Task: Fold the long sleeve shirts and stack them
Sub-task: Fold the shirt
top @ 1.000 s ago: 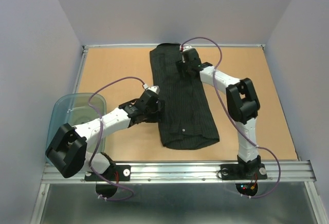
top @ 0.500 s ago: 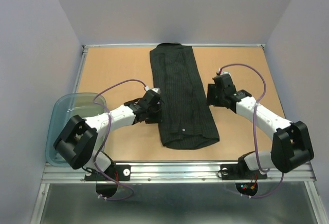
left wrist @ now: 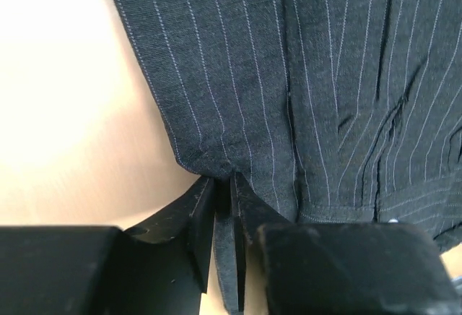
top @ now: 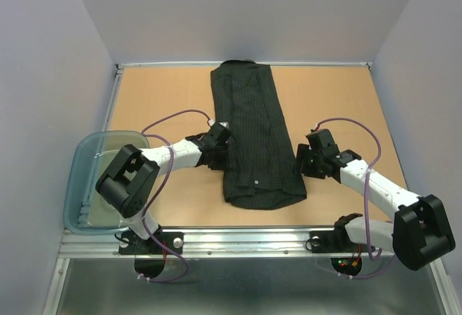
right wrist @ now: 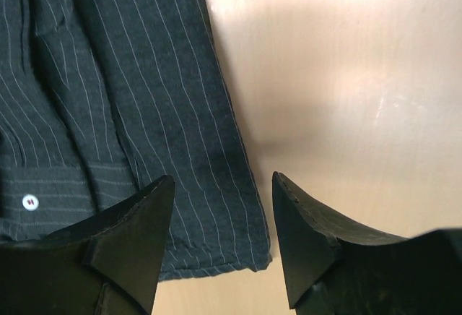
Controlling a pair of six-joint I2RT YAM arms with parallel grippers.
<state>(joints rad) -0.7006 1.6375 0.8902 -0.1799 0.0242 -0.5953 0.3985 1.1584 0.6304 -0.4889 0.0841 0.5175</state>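
Grasp for the fold: left gripper (left wrist: 225, 206) pinches the black pinstriped shirt (left wrist: 325, 76) edge between its fingers. Right gripper (right wrist: 222, 185), open and empty, straddles the opposite edge and must close.

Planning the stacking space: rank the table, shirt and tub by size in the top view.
1. Table
2. Shirt
3. Tub, though the left arm hides part of it, so its gap to the shirt is unsure.
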